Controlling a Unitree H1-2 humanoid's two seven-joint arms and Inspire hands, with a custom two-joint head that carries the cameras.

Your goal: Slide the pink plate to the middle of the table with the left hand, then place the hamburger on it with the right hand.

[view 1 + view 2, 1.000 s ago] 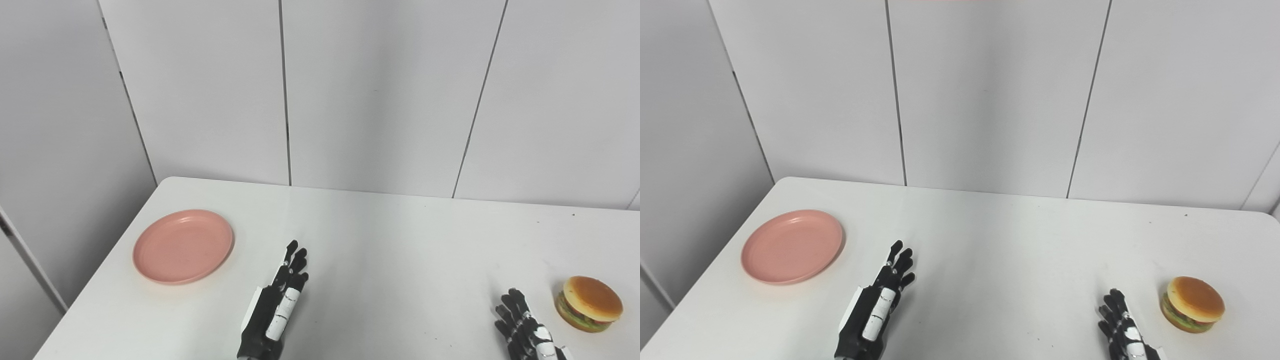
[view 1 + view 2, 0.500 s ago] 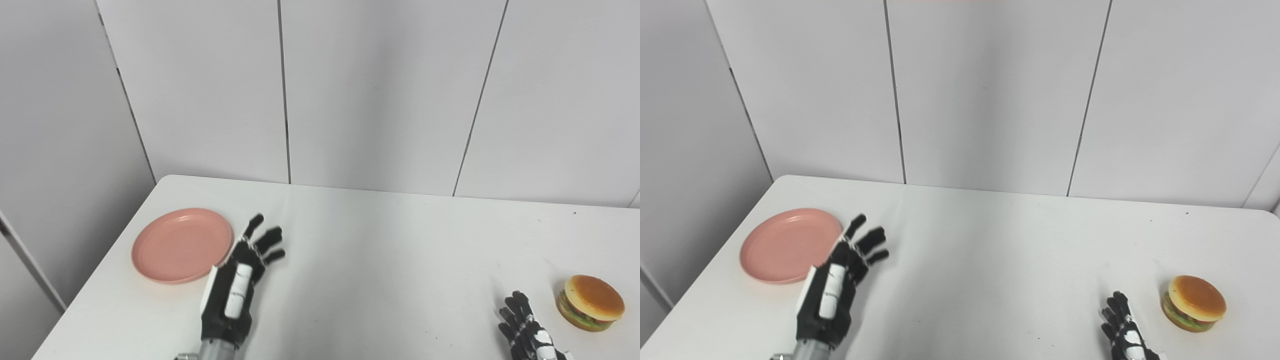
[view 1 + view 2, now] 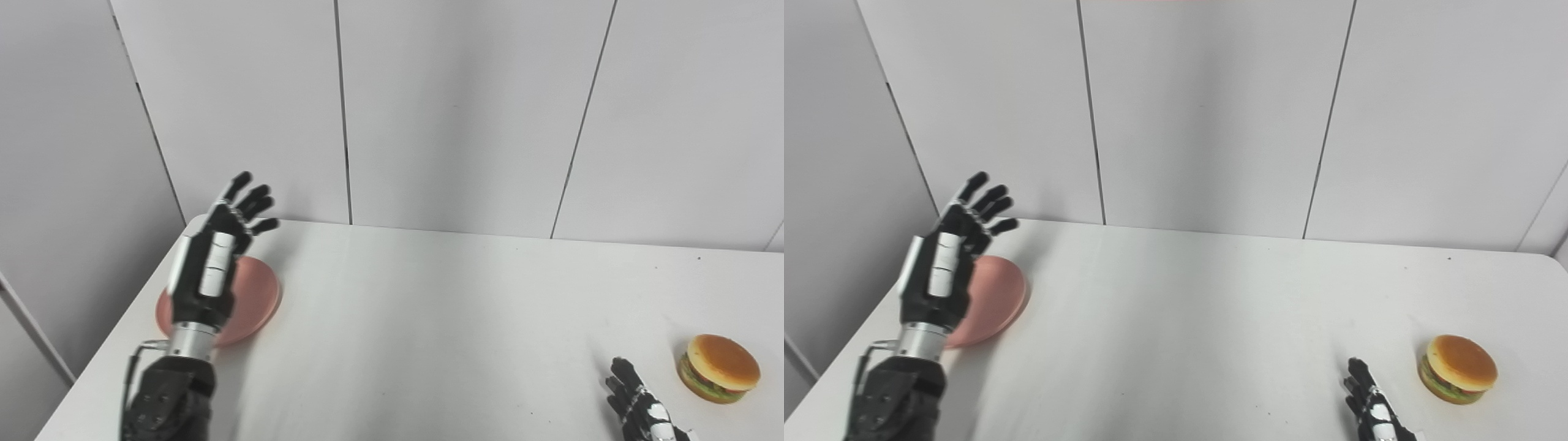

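Pink plate (image 3: 260, 297) partly covered by the raised left hand (image 3: 211, 263).
Its fingers are spread, nothing held; the right hand's (image 3: 637, 407) fingers are extended beside the hamburger (image 3: 719, 367).

no readable text, labels, brands or numbers anywhere

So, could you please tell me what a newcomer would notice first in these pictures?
Probably the left robot hand, raised with fingers spread above the pink plate at the table's left edge. Next, the hamburger at the far right, with the right robot hand low beside it.
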